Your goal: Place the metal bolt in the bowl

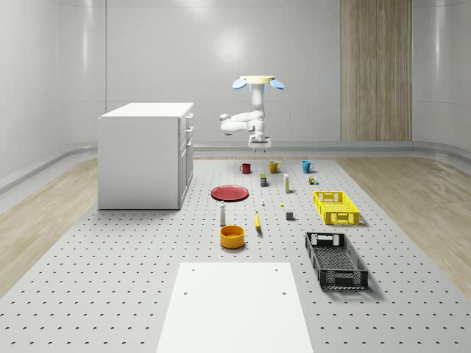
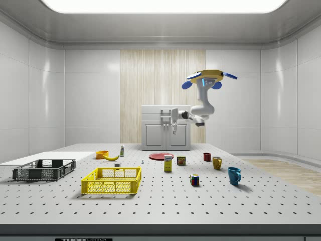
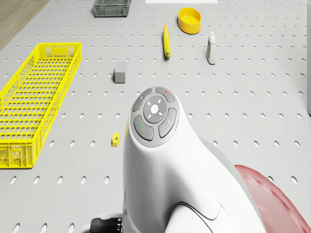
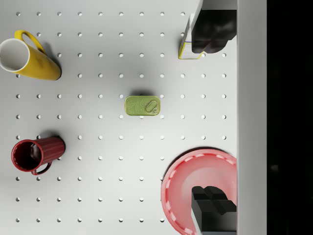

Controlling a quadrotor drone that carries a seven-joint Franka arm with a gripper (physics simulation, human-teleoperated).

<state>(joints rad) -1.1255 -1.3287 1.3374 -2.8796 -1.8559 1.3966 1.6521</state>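
The orange bowl (image 1: 232,236) (image 3: 189,19) (image 2: 102,154) stands on the perforated table toward its front. A tiny grey item (image 1: 263,204), possibly the metal bolt, lies between the bowl and the red plate (image 1: 229,193); it is too small to be sure. The drone (image 1: 259,81) (image 2: 206,78) hovers high over the far part of the table. My gripper (image 1: 259,148) (image 2: 174,130) (image 4: 211,120) hangs well above the surface, open, with nothing between its fingers (image 4: 210,29). Under it I see a green can (image 4: 142,105) and the red plate (image 4: 195,186).
A yellow mug (image 4: 29,58), red mug (image 4: 36,154) and box (image 4: 188,46) stand near the can. A banana (image 3: 166,41), bottle (image 3: 211,47), grey cube (image 3: 120,73) and small yellow piece (image 3: 115,140) lie mid-table. Yellow crate (image 1: 335,207), black crate (image 1: 335,259), white cabinet (image 1: 147,154).
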